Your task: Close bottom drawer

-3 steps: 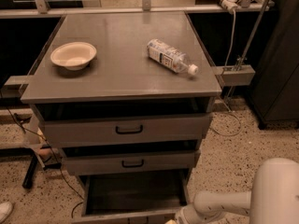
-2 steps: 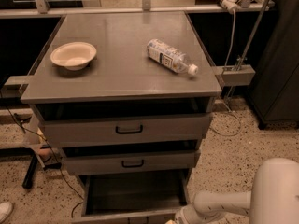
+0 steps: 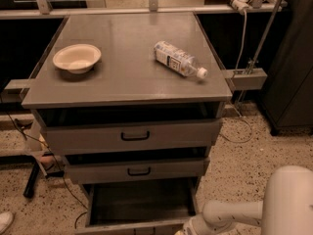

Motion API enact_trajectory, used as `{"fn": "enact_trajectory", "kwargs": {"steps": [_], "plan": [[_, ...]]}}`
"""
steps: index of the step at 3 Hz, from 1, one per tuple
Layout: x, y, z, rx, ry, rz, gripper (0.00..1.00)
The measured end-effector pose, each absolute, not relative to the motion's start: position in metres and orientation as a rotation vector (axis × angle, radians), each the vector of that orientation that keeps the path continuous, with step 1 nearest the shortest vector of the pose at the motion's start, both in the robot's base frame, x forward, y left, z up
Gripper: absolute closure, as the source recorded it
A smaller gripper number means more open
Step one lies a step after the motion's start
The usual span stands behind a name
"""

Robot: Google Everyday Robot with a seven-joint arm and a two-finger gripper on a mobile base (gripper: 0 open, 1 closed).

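Nothing visible has moved over the last second: the arm, the drawers and the things on the cabinet sit where they did in the earlier view. For the task, that means no progress on closing yet.

The bottom drawer (image 3: 139, 202) is the lowest and narrowest of three grey drawers. It is pulled well out toward the near edge of the scene, with its dark, bare inside showing and its front panel partly cut off by the lower edge. Above it, the middle drawer (image 3: 137, 170) and the top drawer (image 3: 132, 137) are far less extended, each showing a small black handle.

The gripper (image 3: 188, 228) is low at the near right, just beside the right end of the open drawer's front. It comes off a cream-coloured arm (image 3: 234, 212) reaching in from the right. It is mostly cut off by the lower edge, so I cannot tell whether it is open or closed, or whether it touches the drawer.

On the cabinet top (image 3: 127, 82), a cream bowl (image 3: 77, 58) sits at the left and a plastic bottle (image 3: 178, 59) lies on its side at the right.

By my judgement, the push toward the far side is still to come.
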State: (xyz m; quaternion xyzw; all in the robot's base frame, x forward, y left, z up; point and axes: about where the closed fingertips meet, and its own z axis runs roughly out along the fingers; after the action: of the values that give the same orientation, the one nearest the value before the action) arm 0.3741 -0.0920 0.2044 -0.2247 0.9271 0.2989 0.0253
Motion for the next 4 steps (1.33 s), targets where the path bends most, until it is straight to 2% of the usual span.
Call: {"fn": "enact_trajectory", "kwargs": {"steps": [1,2,3,4], "plan": [[0.380,-0.089,0.200,-0.714,2.857,0.886,0.89],[0.397,-0.091,0.193,-0.750,2.840,0.822,1.00],[0.412,-0.090,0.190,-0.792,2.822,0.767,1.00],[0.412,-0.090,0.190,-0.793,2.822,0.767,0.81]]}}
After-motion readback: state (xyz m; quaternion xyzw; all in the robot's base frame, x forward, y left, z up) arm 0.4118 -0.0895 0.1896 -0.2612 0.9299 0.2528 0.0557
